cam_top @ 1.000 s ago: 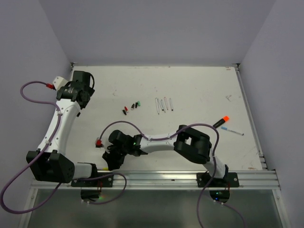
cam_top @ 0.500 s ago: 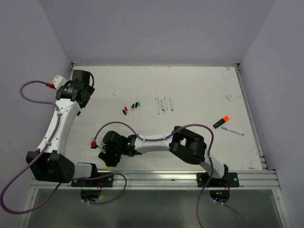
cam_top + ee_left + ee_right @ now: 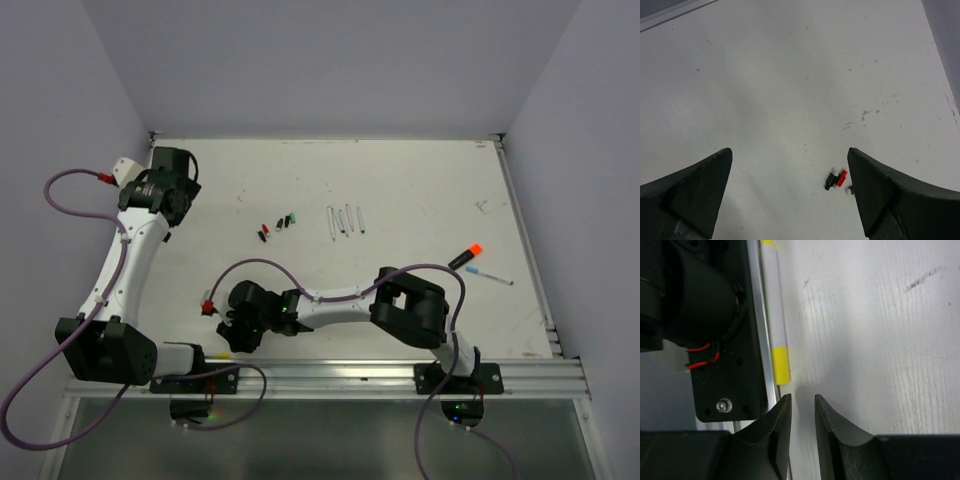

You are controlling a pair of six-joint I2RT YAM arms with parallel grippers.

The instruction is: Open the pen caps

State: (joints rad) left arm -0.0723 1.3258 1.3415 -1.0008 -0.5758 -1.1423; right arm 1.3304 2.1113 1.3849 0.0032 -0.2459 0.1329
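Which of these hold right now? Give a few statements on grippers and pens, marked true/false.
1. The left gripper is wide open with nothing between its fingers. True.
2. The right gripper clamps a white barrel. False: its narrow gap is empty, and a yellow cap lies just ahead of it.
3. In the top view, the loose pen caps lie left of the white pen barrels. True.
4. The orange-tipped marker lies among those caps. False: it lies apart, far to their right.
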